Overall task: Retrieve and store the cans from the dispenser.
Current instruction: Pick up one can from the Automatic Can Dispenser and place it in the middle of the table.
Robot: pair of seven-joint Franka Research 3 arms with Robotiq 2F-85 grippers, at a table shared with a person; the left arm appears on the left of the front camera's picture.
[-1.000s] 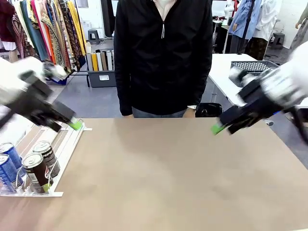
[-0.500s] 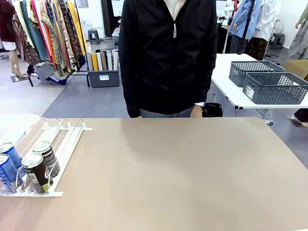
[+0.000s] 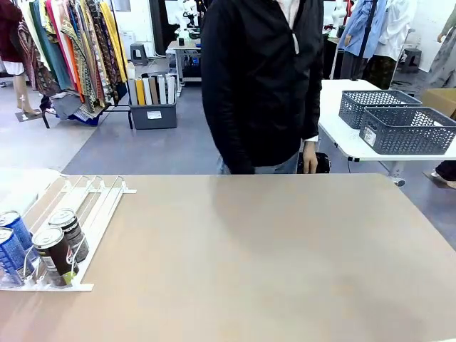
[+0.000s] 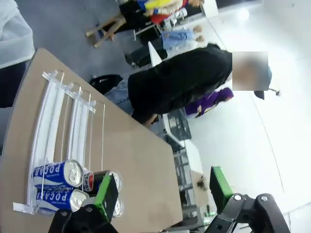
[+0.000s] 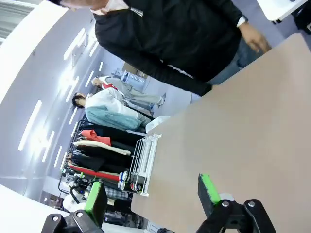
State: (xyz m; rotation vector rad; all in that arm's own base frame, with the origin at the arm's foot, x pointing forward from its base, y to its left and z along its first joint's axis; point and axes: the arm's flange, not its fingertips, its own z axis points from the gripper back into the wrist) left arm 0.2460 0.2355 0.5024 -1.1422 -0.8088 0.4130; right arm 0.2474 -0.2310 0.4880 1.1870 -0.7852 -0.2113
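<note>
Sitting at the low end of the dispenser (image 3: 96, 196), the cans (image 3: 55, 251) bunch together: two blue in the outer lanes, two dark beside them, right by the counter's (image 3: 271, 256) near left corner. We see open counter from the rack's inner rail across to the right edge and up to the far edge, where a person (image 3: 263, 78) stands. Left claw (image 4: 163, 187) is spread wide, holding nothing, looking out over the rack. Right claw (image 5: 151, 191) is wide too, empty, with the rack well off across the counter.
</note>
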